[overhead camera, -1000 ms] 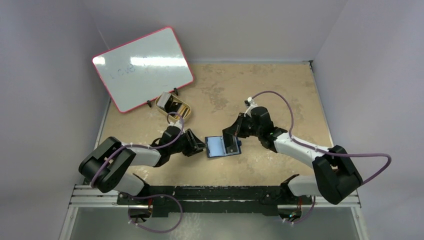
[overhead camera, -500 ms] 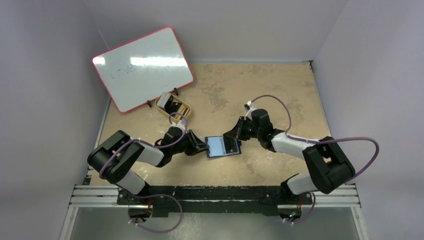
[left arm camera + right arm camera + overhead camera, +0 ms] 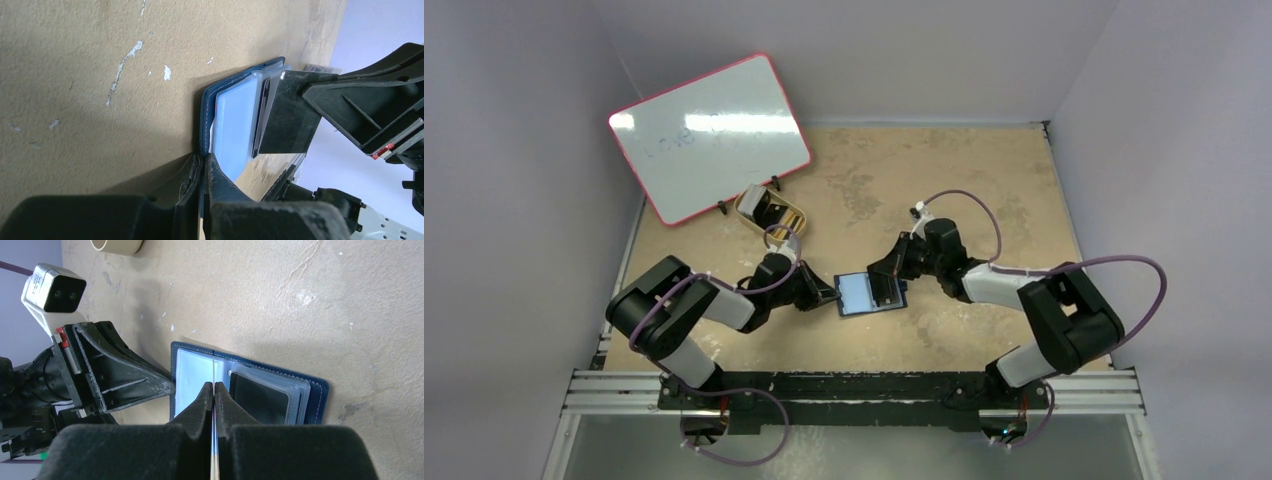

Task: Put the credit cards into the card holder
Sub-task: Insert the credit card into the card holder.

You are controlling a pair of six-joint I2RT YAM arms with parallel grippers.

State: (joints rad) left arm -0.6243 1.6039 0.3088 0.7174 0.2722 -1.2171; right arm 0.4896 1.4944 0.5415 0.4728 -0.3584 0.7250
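Right wrist view: right fingers [image 3: 199,407] pinch a thin dark credit card [image 3: 285,115] at the open navy-blue bifold card holder [image 3: 194,371]; left fingers [image 3: 222,176] clamp its edge. Insertion next, I'd say: align with a pocket.

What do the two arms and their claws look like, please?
The left arm and right arm have white links between bulky black joints, each with a looping purple cable. The left claw and right claw are matte black with tapered, scuffed fingers.

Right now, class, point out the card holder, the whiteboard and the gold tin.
card holder [image 3: 856,292]: top view, light-blue inner pocket.
whiteboard [image 3: 709,135]: top view, white face.
gold tin [image 3: 745,206]: top view, left rim.
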